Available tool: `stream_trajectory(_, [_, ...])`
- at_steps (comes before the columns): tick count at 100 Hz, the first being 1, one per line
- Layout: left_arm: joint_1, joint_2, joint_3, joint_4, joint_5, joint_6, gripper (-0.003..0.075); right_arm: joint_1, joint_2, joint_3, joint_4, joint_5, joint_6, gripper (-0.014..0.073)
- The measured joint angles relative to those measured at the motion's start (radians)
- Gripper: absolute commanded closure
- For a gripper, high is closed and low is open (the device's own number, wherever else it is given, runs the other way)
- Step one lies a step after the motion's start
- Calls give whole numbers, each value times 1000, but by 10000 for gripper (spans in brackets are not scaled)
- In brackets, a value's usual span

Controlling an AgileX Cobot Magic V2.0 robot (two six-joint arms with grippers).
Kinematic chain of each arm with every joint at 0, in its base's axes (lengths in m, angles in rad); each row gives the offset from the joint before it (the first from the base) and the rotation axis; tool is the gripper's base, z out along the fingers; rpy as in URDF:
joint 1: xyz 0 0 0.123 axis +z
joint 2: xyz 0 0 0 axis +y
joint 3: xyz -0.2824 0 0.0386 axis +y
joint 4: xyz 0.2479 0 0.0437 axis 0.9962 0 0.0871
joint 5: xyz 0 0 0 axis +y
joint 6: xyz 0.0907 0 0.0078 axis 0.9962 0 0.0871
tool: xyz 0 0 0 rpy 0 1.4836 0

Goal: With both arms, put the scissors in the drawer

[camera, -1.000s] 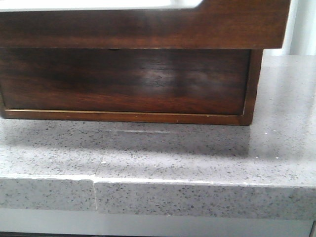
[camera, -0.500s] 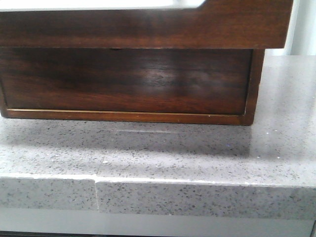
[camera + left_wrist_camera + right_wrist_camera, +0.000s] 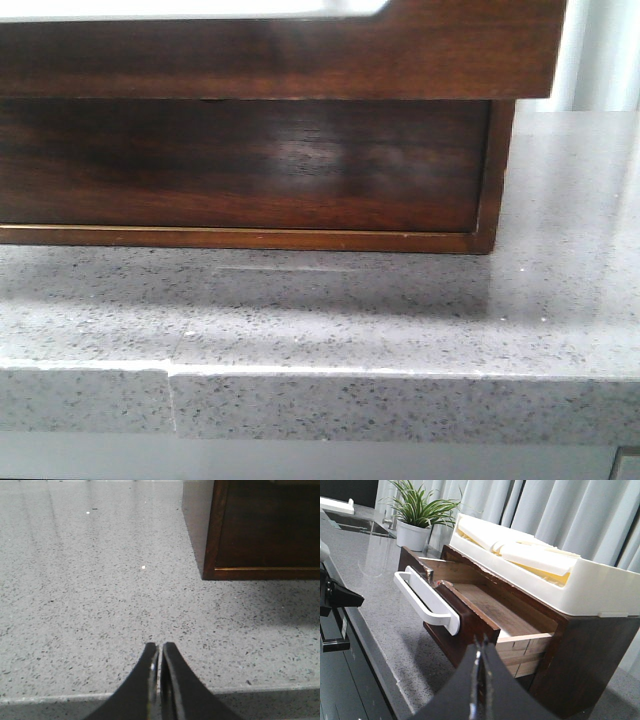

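Note:
The drawer (image 3: 300, 60) is pulled out over the lower front (image 3: 250, 165) and fills the top of the front view. In the right wrist view the drawer (image 3: 475, 622) stands open, its white-lined cutout (image 3: 427, 602) along the top edge and its bare wooden floor showing. The scissors are not in view. My left gripper (image 3: 160, 647) is shut and empty, low over the grey counter near its front edge. My right gripper (image 3: 480, 642) is shut, off the cabinet's right front corner. Two thin dark tips show at its fingertips; I cannot tell what they are.
The dark cabinet (image 3: 265, 530) stands on the speckled grey counter (image 3: 300, 310), which has a seam (image 3: 170, 400) in its front edge. A white tray (image 3: 545, 580) sits on top of the cabinet. A potted plant (image 3: 417, 510) and a sink (image 3: 350, 522) lie beyond. A black machine part (image 3: 335, 600) is beside the counter.
In the front view the cabinet, the drawer and the counter seam have shifted to the left. Neither gripper shows in that view.

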Motion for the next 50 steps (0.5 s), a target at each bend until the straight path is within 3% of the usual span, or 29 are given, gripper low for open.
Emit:
stream_trajectory(32, [0,0,0,0,0,0,740,-15,0,8,-51,0,1,639])
stream_trajectory(50, [0,0,0,0,0,0,740,-172,0,98,-131,-48,74,639])
